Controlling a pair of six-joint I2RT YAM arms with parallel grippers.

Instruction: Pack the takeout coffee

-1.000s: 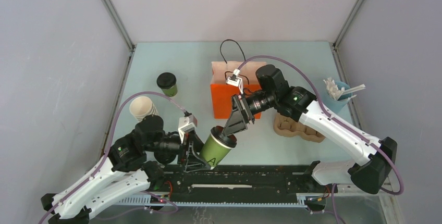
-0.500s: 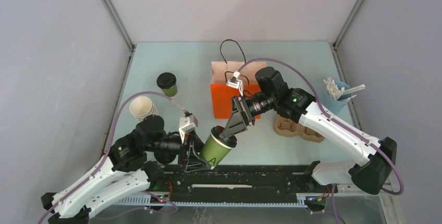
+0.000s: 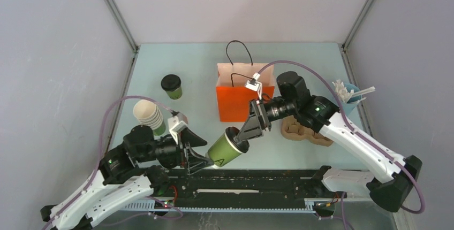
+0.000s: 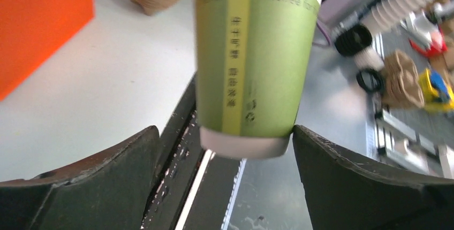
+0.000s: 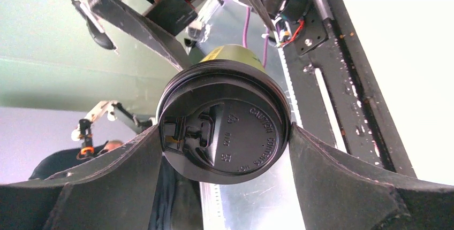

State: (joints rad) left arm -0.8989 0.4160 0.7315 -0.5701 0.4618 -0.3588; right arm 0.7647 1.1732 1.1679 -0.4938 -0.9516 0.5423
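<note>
The cup [image 3: 227,147] hangs in the air over the near edge of the counter [image 3: 193,69], off the surface and between the two claws. Its long axis is tilted, with the lid up toward the back right and the base down toward the near left. The right claw [image 3: 239,139] has it by the lid end, one finger pressed to each side of the black rim (the wrist view shows no gap at either pad). The left claw [image 3: 205,160] stands open around the base: there is a plain gap on one side and the other finger at most grazes the paper, so it is judged to bear no weight. The right arm is thus the carrying arm. It is also the nearer to the bag [image 3: 238,101], which stands upright just behind the cup with its mouth upward. A pulp carrier [image 3: 308,132] lies beside the bag, partly under that arm; which of the two is the destination cannot be told. The cup will likely need righting before it goes down, and the left claw should back off along the cup's axis so as not to clip the base. The right arm's cable loops over the bag's right corner and could snag. A second cup [image 3: 171,86] stands back left, well apart.
</note>
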